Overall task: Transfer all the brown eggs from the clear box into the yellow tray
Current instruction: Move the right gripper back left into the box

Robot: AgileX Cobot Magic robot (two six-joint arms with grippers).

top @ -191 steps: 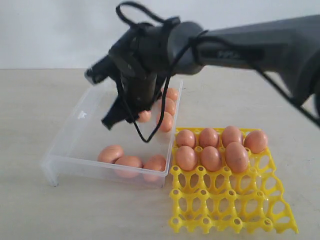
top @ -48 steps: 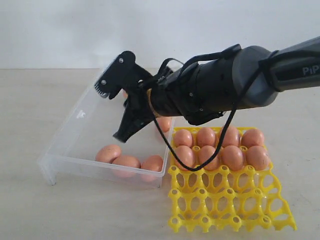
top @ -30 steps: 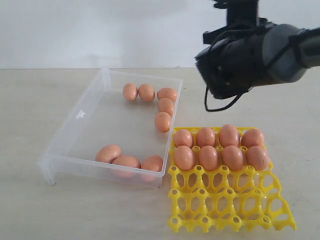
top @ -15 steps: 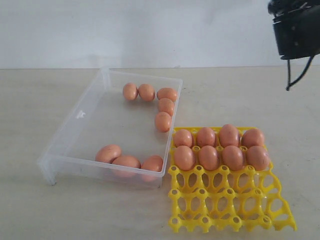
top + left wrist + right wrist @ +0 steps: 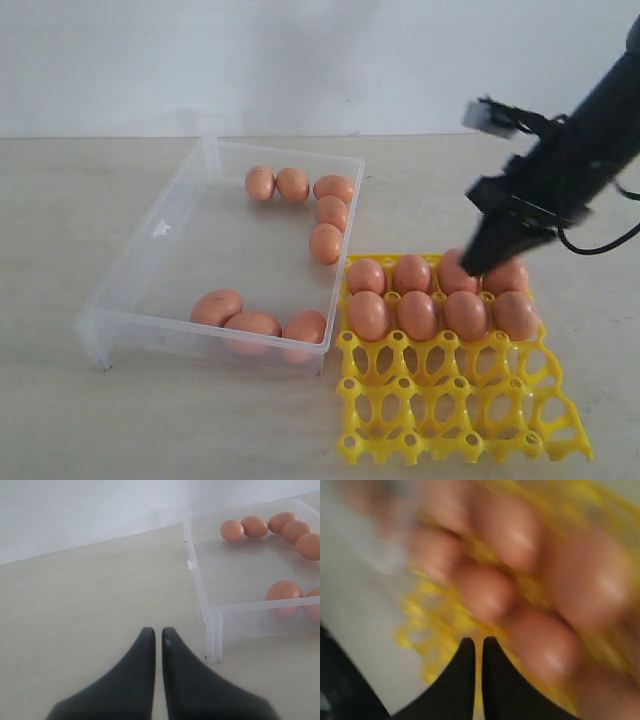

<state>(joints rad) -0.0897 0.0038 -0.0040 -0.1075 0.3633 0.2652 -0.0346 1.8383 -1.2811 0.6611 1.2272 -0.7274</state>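
Note:
The clear box (image 5: 150, 232) lies at the left with several brown eggs (image 5: 325, 243) in its far right corner and three more (image 5: 252, 322) by its front wall. The yellow tray (image 5: 450, 412) lies to its right with its two back rows filled by eggs (image 5: 417, 315). My right gripper (image 5: 470, 266) is shut and empty, its tips just over the tray's back row. Its wrist view is blurred, showing the right gripper (image 5: 474, 640) close above eggs (image 5: 485, 592) and the tray (image 5: 415, 625). My left gripper (image 5: 155, 630) is shut and empty over bare table beside the box's corner (image 5: 212, 630).
The pale table (image 5: 60, 200) runs back to a white wall (image 5: 300, 60). The tray's two front rows of cells (image 5: 440, 385) hold nothing. The right arm (image 5: 590, 140) slants down from the upper right over the table behind the tray.
The right arm pulled up and away to the upper right corner, then swung back down to the tray's back row with fingers shut. The eggs have not moved in the last second.

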